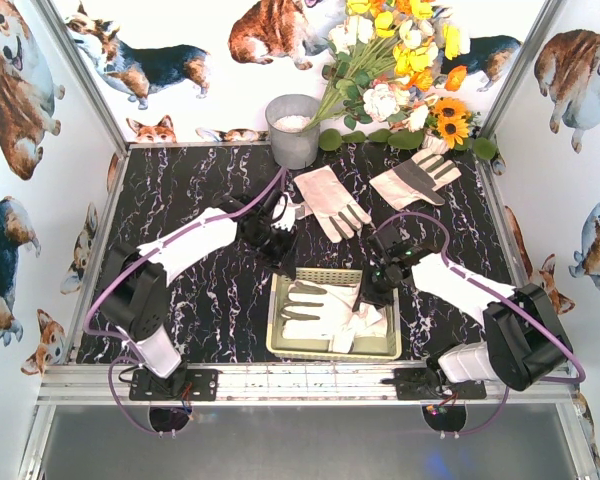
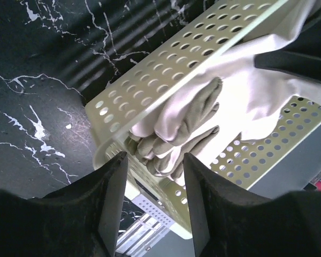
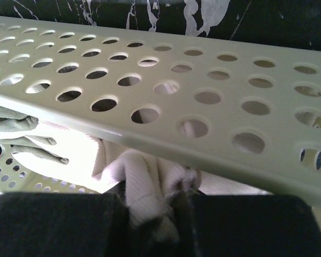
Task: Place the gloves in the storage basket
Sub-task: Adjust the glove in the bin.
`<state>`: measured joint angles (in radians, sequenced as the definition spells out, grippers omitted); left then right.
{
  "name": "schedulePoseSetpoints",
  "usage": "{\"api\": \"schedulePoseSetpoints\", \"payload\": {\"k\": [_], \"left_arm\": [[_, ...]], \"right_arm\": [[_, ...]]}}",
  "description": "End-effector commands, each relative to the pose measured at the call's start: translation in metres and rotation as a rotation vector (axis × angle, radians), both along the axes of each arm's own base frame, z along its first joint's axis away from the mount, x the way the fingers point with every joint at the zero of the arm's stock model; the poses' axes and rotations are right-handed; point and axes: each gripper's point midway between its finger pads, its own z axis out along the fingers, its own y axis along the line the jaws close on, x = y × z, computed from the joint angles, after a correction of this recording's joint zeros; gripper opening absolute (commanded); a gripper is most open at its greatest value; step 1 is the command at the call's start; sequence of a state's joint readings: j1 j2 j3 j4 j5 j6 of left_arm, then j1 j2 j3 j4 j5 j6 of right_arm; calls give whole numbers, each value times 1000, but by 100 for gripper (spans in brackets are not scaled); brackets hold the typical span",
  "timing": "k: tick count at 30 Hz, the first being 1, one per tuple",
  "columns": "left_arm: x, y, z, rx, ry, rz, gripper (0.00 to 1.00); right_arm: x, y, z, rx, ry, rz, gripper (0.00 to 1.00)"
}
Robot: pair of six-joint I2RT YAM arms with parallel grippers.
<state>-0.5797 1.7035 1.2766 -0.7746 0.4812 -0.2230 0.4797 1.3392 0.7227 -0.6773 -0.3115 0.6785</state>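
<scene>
Tangle of gloves (image 1: 320,308) inside the basket (image 1: 330,354), too bunched to count; perforated wall blocking most of the right wrist view. Right end effector (image 3: 159,214) low at the basket's right side, pinched narrow on white glove fabric. Left end effector (image 2: 152,206) partly open, empty, by the far-left corner. Beyond, flat on the counter (image 1: 180,180): loose glove (image 1: 330,202), second loose glove (image 1: 415,178), grey bucket (image 1: 293,130), flowers (image 1: 400,60).

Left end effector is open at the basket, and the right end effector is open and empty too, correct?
No. The left end effector is open at the storage basket, but the right end effector is shut on a glove, pinching its white fabric beside the basket wall. The right wrist view shows it.
</scene>
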Motion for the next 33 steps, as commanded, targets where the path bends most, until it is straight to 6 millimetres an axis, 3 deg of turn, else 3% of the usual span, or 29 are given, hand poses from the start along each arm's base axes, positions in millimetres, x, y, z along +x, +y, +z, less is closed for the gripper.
{"api": "schedulePoseSetpoints", "payload": {"k": [1,6,11,21,26,33], "left_arm": [[3,-14,43,-101,-106,-9,42],[-10,-26,54,-163,-128,-26,43],[-38,-46,59,-259,-90,-153,39],[-38,-57,11,-178,-1,-191,33],[-32,-41,-29,-18,35,-145,30],[-34,-26,-39,64,37,-147,30]], "right_arm": [[1,-1,-8,-38,-18,19,0],[0,2,-10,-49,-20,23,0],[2,5,-8,-41,-34,27,0],[5,6,1,-49,-66,58,1],[4,4,12,-57,-75,67,12],[-4,-7,33,-82,-100,72,29]]}}
